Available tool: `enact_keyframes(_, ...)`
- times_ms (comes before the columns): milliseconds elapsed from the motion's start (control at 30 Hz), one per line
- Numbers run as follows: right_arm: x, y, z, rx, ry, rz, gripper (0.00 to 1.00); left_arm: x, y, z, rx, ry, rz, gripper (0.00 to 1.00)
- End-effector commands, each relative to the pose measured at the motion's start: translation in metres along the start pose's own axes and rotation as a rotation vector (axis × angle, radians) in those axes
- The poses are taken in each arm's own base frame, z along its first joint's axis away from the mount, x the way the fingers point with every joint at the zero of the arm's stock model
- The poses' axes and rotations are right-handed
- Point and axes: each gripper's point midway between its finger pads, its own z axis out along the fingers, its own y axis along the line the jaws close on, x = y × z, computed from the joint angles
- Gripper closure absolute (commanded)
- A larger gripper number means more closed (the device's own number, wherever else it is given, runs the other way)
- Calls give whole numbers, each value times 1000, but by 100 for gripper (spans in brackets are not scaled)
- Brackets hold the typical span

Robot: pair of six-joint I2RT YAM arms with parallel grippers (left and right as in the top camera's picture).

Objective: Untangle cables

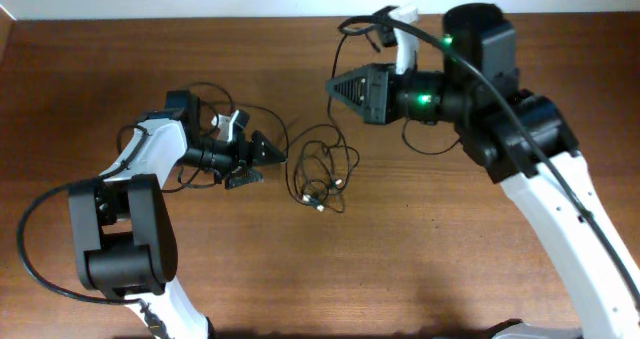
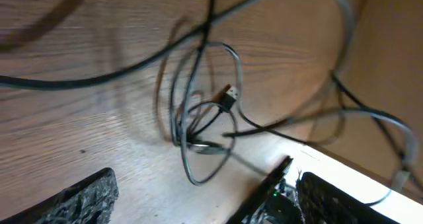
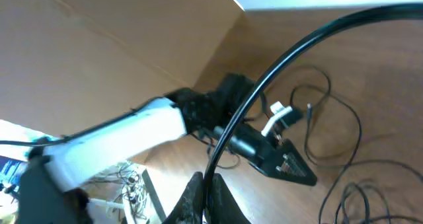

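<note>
The cables (image 1: 320, 174) lie in a loose tangle near the middle of the desk (image 1: 450, 239), with further thin loops trailing toward the left edge around the left arm's wrist.

The left gripper (image 1: 262, 164) sits low over the desk, pointing at the tangle. Its jaws stand wide apart with nothing between them. The nearest loops lie just ahead of the fingertips and do not touch them. In the left wrist view the two fingers (image 2: 79, 197) frame the bottom corners. The knot of cables (image 2: 198, 118) and a small plug end (image 2: 228, 95) rest on the wood beyond the left gripper (image 2: 198, 204).

The right gripper (image 1: 333, 86) hangs raised, nearer the far edge of the desk, above and beyond the tangle. Its jaws are pinched together on one strand of the cables. In the right wrist view that strand (image 3: 277, 72) rises from the closed tips of the right gripper (image 3: 201, 197) and arcs away to the upper right. In the overhead view a thin line drops from the tips toward the tangle.
</note>
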Motion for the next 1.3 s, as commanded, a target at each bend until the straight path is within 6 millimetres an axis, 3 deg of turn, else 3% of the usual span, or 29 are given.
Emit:
enact_keyframes(0,-36,63,-42,-71,-137,-153,96,1,4,-3,-44,-10,16,11)
enact_keyframes(100,-62,116,-70,-178,-235,-288,96,1,12,-4,-91,-13,17,10)
enact_keyframes(200,-70,166,-92,-354,-289,-468,96,0,14,-4,-96,-14,18,9)
enact_keyframes(367,-89,208,-121,-452,-457,-678,96,-2,19,-4,-128,-23,24,9)
enact_keyframes(433,-88,203,-118,-440,-437,-651,96,-2,25,-5,-162,-26,0,7)
enact_keyframes(500,-82,190,-108,-412,-379,-581,96,-1,14,-4,-98,-20,-5,7)
enact_keyframes(533,-80,186,-105,-404,-364,-562,96,2,-1,-4,-8,-7,-16,7)
enact_keyframes(567,-78,182,-102,-395,-345,-539,96,9,-28,-7,157,21,-48,7)
enact_keyframes(667,-74,177,-99,-382,-319,-507,96,24,-89,-28,522,95,-169,12)
enact_keyframes(867,-73,155,-79,-354,-264,-446,96,70,-110,-20,490,301,-449,15)
enact_keyframes(967,-72,151,-75,-348,-253,-433,96,84,-117,-17,469,363,-518,16)
enact_keyframes(1133,-72,151,-75,-348,-250,-430,96,95,-125,-10,449,410,-529,22)
enact_keyframes(1267,-71,152,-75,-353,-246,-431,96,94,-127,0,455,403,-437,23)
